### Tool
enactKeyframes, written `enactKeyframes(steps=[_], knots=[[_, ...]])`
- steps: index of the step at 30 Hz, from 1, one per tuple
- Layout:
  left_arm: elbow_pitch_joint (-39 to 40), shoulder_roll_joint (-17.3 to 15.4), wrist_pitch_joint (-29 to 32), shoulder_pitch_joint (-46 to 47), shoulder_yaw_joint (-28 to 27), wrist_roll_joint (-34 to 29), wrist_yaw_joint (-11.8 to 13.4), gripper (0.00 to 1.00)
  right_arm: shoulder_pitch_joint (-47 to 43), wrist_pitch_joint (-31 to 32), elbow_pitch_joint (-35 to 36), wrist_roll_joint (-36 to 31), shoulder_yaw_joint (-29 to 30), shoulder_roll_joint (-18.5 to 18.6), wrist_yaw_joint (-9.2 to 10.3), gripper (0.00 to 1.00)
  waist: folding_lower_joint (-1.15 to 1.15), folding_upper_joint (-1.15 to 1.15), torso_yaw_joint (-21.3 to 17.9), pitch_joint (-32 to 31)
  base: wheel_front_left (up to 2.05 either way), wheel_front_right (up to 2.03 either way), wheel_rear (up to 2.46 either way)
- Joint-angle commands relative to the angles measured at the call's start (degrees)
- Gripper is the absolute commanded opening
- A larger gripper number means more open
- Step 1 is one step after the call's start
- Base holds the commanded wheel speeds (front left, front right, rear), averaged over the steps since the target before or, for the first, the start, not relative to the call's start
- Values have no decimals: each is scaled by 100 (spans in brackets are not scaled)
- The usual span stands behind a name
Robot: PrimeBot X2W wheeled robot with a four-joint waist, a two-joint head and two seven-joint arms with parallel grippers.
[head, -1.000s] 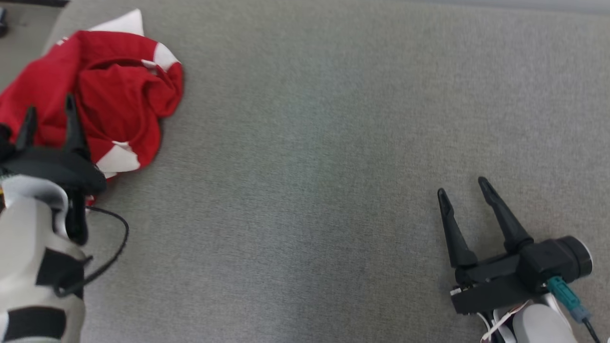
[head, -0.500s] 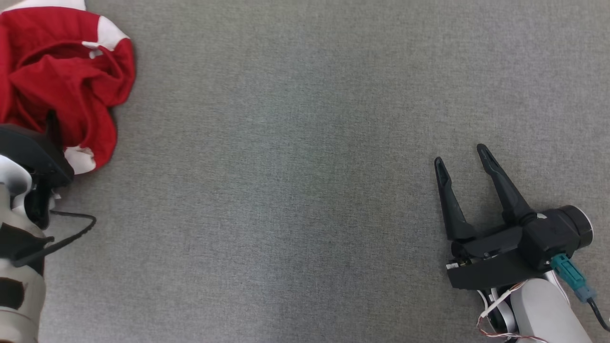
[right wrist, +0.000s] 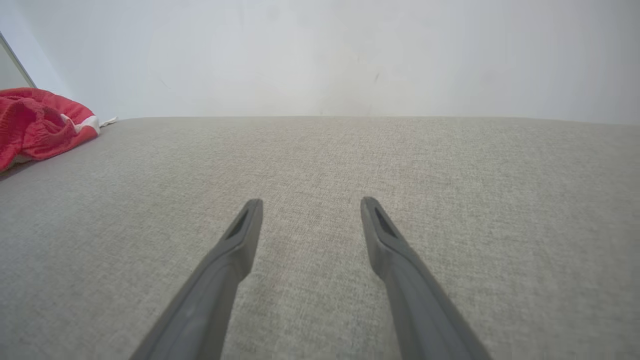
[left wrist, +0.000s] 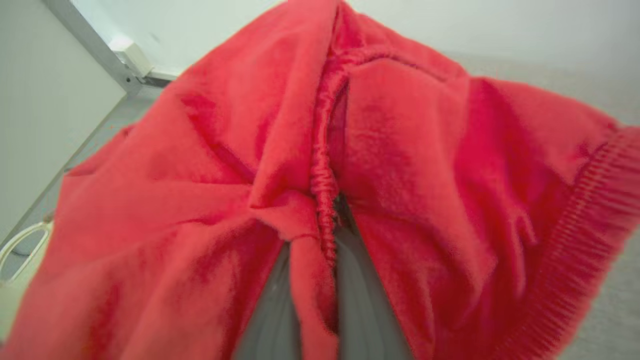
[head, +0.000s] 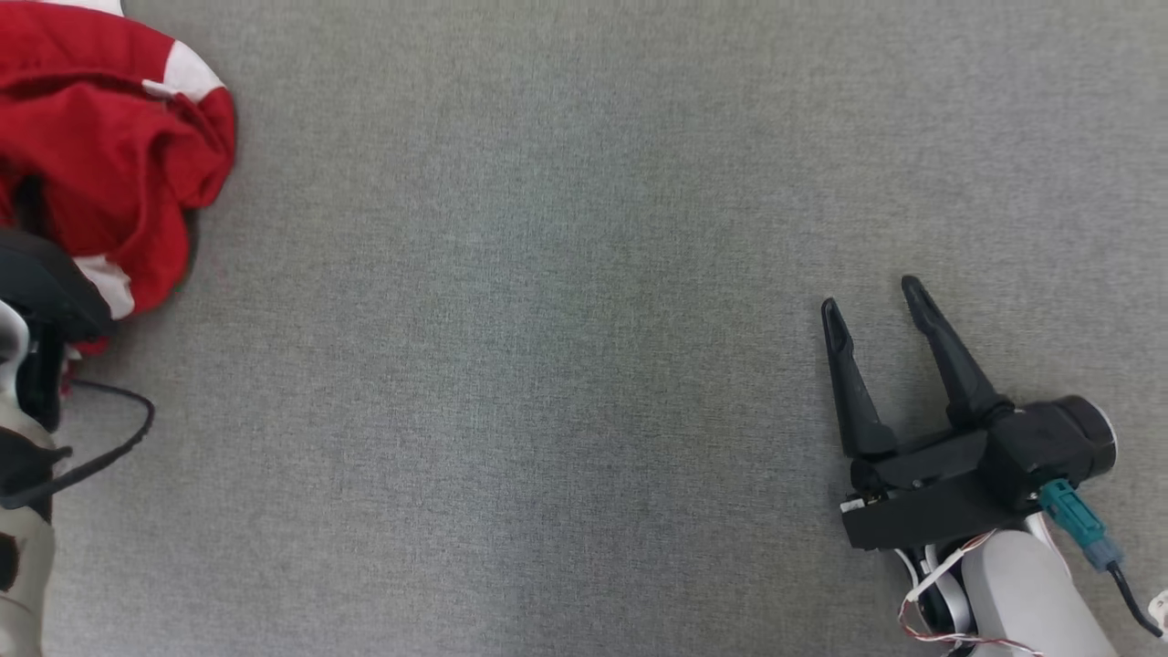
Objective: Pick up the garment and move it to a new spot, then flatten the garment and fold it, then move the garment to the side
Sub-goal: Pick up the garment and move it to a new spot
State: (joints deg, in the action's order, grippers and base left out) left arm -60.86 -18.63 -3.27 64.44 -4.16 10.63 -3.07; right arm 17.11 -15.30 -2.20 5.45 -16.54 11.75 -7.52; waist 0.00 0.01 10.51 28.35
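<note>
One red garment is bunching around the left gripper, whose jaws are pinching its seam fold | right gripper is hanging spread, well apart | judged soft, light, draping; seam is offering surest hold

The grey surface was looked down on almost straight from above in the head view, from some height. The red garment was cut off at the upper left of the frame, and the right gripper was placed at the lower right. The left wrist view was pressed so near the garment that it was blurred. The right wrist view was aimed low along the grey surface toward a pale wall. The garment was shared with this view, at the left edge of the frame.
</note>
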Motion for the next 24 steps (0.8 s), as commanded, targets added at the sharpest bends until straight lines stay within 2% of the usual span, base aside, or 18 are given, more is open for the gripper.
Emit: enactKeyframes(steps=[1, 5, 10, 15, 24], knots=[[124, -72, -229, -117, 22, -9, -52, 0, -136, 15, -84, 22, -11, -34, 4, 100, 0, -1, -70, -171, 0, 0, 0], [419, -99, -616, -235, 45, 52, -175, 0, -234, 9, -82, 54, 13, -104, 4, 100, 0, -1, -97, -395, 0, 0, 0], [871, 17, -731, -383, 6, 321, -297, 0, -415, 9, -113, 73, 19, -170, 4, 100, 0, -1, -119, -728, 0, 0, 0], [1318, 109, -598, -478, 82, 449, -367, 0, -554, 9, -142, 114, 16, -262, 4, 100, 0, -1, -182, -1093, 0, 0, 0], [2632, 302, 152, -841, 309, 674, -400, 0, -881, 9, -184, 204, 36, -506, 4, 100, 0, -1, -493, -1753, 0, 0, 0]])
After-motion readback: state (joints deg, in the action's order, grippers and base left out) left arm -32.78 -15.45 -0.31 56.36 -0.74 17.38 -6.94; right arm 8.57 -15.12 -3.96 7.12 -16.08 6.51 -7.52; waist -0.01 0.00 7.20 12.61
